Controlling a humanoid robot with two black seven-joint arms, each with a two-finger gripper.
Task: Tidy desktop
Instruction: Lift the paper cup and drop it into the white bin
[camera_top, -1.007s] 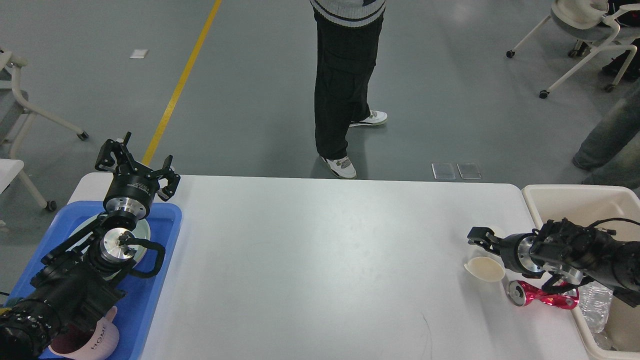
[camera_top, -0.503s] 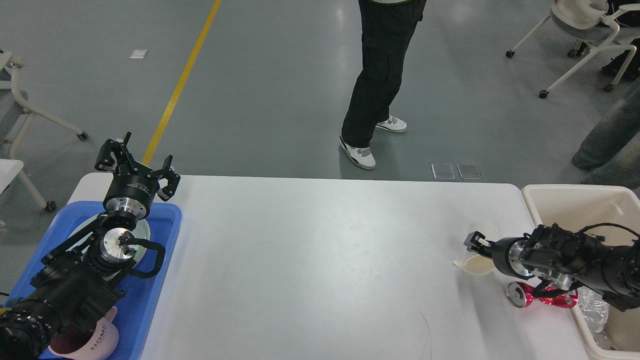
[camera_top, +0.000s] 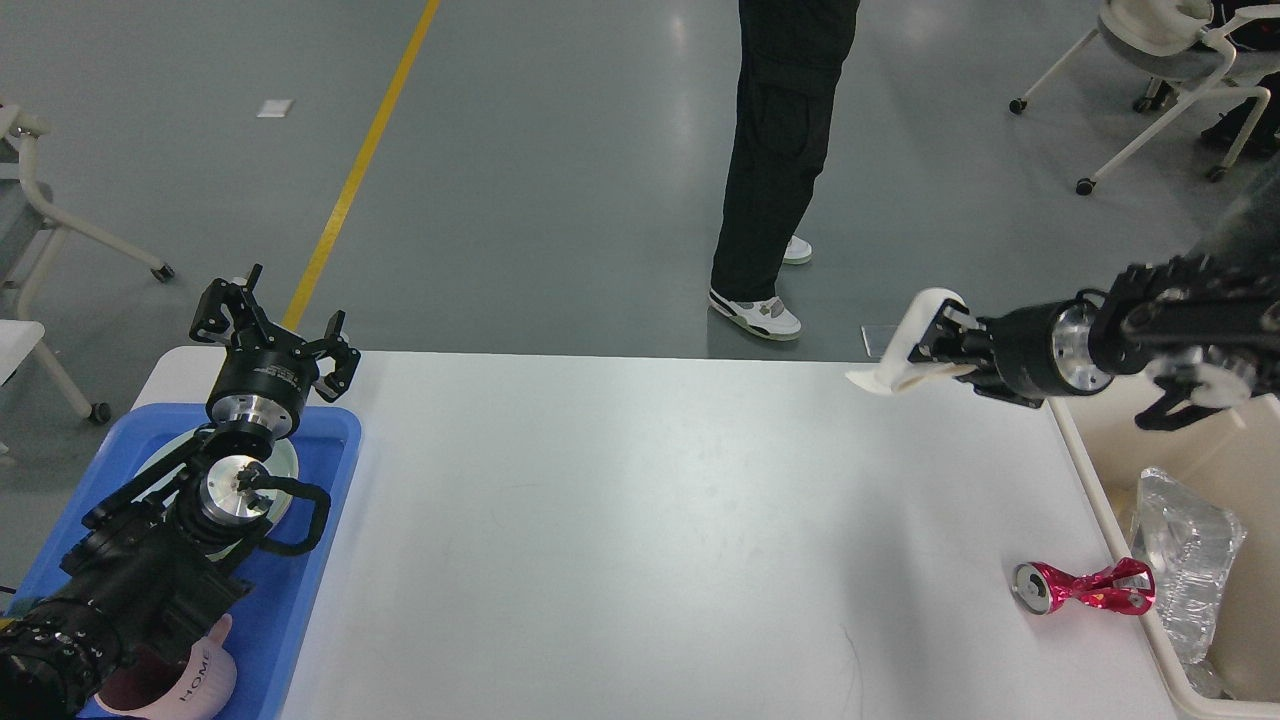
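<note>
Now the right gripper (camera_top: 925, 345) hangs above the far right corner of the desktop (camera_top: 640, 520), its fingers clamped on a squashed cream paper cup (camera_top: 900, 355) that is bent nearly flat. That desktop is a broad white slab with rounded corners and a smooth matte face, filling most of the view between the two arms. Near its right edge lies a can (camera_top: 1082, 588), shiny red metal crushed and twisted at the waist, its silver end facing left. Just beside the can, off the table's right side, stands a cream plastic bin (camera_top: 1105, 500) with a crumpled clear plastic bottle (camera_top: 1185, 560) inside, leaning against the near wall. At the left end sits a blue plastic tray (camera_top: 310, 560), glossy with raised rims; it holds a pale round plate (camera_top: 290, 462), mostly hidden under the arm, and a pink mug (camera_top: 195, 685) with the letters HOME on its side, at the near end. Above the tray's far edge the left gripper (camera_top: 272, 325) points away from me, black fingers spread apart and holding nothing. A person (camera_top: 785, 150) in black trousers and white trainers stands on the grey floor beyond the table.
</note>
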